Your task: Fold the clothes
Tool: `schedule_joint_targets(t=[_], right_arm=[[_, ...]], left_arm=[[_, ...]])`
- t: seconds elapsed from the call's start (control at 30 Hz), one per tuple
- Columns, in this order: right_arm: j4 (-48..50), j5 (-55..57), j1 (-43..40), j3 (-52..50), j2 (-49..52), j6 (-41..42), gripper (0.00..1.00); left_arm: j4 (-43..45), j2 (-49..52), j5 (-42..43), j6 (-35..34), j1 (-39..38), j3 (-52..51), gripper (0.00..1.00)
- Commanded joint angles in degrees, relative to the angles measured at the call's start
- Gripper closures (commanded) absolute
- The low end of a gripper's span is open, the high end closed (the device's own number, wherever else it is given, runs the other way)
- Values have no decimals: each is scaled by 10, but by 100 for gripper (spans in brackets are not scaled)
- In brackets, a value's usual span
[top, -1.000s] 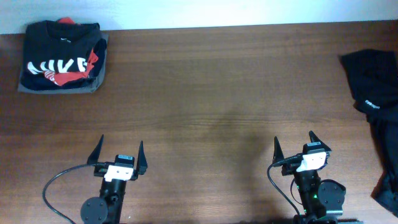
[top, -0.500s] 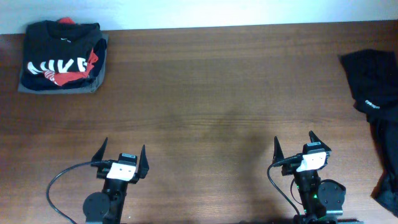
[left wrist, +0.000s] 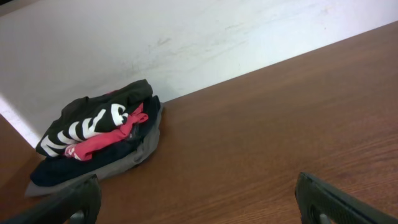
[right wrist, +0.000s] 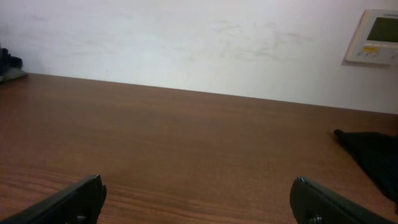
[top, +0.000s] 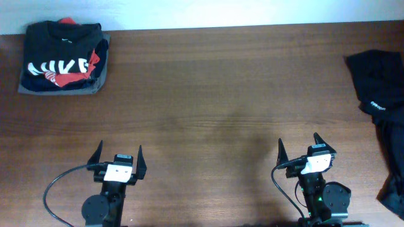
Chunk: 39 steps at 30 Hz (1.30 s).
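**A:** Where do your grippers stand?

**B:** Both are at the near edge of the desk [top: 214,94], holding nothing. My left gripper [top: 118,151] has its jaws spread wide, and so does my right gripper [top: 298,142]. Bare wood lies ahead of each.

**A:** And the clothes?

**B:** A folded pile [top: 62,58] sits in the far left corner. A loose black heap [top: 377,88] lies against the right edge and runs out of the overhead view.

**A:** Count them.

**B:** Two grippers, one pile, one heap. In the pile I make out a black shirt with white lettering, something red, and a grey layer underneath, but I cannot tell the exact number. I also cannot tell whether the heap is one garment or several.

**A:** What could go wrong?

**B:** I judge the heap to be the risk. It is limp and at the edge, so a shallow pinch might catch only one layer and drag the rest off the desk. If two shirts are tangled, I'd lift both. A careless reach with my left arm could also knock the pile askew.
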Motion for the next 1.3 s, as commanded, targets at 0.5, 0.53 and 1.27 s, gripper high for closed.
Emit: schedule_joint_targets(t=[0.5,0.53,1.27], right_arm=[[-4,7,-3,-3,-5,7,1],[-4,7,-3,-3,-5,7,1],[-7,24,-3,-3,-5,5,1]], left_arm=[[0,-5,8,-8,3,-4,1],[0,-5,8,-8,3,-4,1],[0,-5,8,-8,3,-4,1]])
